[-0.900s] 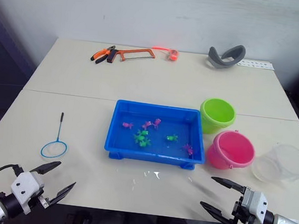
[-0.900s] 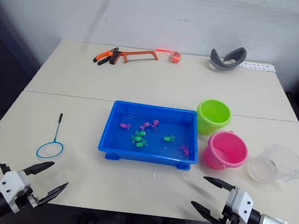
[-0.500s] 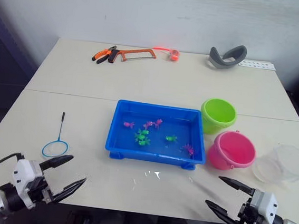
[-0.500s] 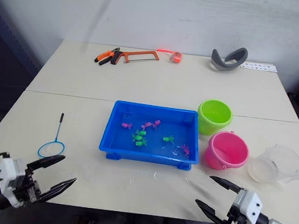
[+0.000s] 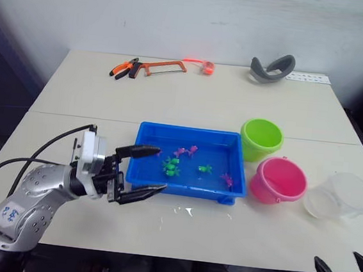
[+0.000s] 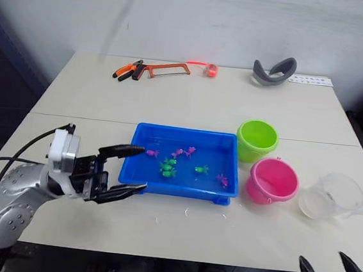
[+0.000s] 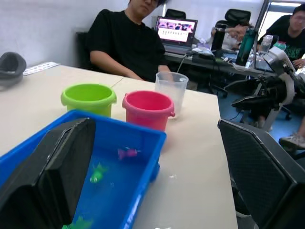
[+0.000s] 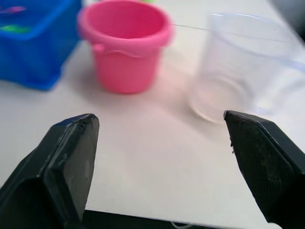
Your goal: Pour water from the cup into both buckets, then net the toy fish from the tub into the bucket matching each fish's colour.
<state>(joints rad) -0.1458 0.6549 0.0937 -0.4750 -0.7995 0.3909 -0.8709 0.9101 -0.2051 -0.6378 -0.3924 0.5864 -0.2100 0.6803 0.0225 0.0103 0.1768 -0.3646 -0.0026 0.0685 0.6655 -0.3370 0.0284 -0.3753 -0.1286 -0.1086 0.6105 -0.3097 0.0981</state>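
- My left gripper [image 5: 141, 171] sits left of centre in the head view, fingers spread wide and empty, at the near-left corner of the tub [image 5: 189, 187].
- My right gripper [image 8: 162, 157] is low at the bottom right, fingers wide apart, nothing held.
- The cup [image 5: 341, 196] stands upright at the right edge of the frame, just right of the pink bucket [image 5: 279, 181]; the green bucket [image 5: 261, 139] is behind the pink one.
- Judging by the wrist view, the cup lies straight ahead of my right fingers and slightly right, so the right arm is much the nearer; the left would have to cross the tub.
- The toy fish [image 5: 171, 166] are in the tub, pink and green mixed.
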